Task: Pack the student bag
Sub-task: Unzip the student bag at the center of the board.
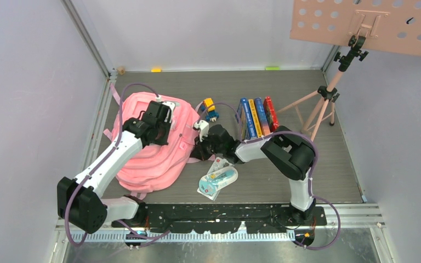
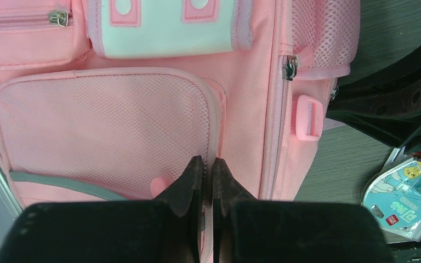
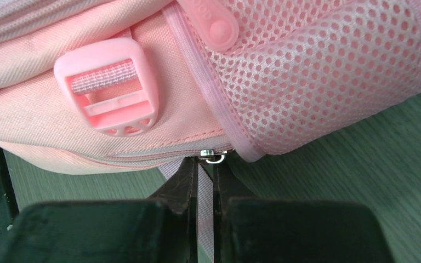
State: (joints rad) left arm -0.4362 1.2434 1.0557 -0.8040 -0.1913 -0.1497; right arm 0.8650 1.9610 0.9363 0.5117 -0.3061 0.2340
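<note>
Lying flat at the table's (image 1: 307, 164) left, student bag (image 1: 148, 159). Pinching its mesh pocket edging (image 2: 215, 120) in the closed left gripper (image 2: 207, 162). Clamping its right-side zipper pull strip (image 3: 205, 208) in the closed right gripper (image 3: 206, 164).

Left arm (image 1: 109, 156) extended forward, wrist down; left gripper (image 2: 207, 161) pinched tight on student bag (image 2: 115, 120). Right arm (image 1: 290, 156) folded inward, leftward; right gripper (image 3: 206, 163) nipped on bag's zipper pull (image 3: 212, 156).

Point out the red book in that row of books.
The red book is the rightmost of the four, closest to the tripod; the other three have blue or yellow covers.
</note>
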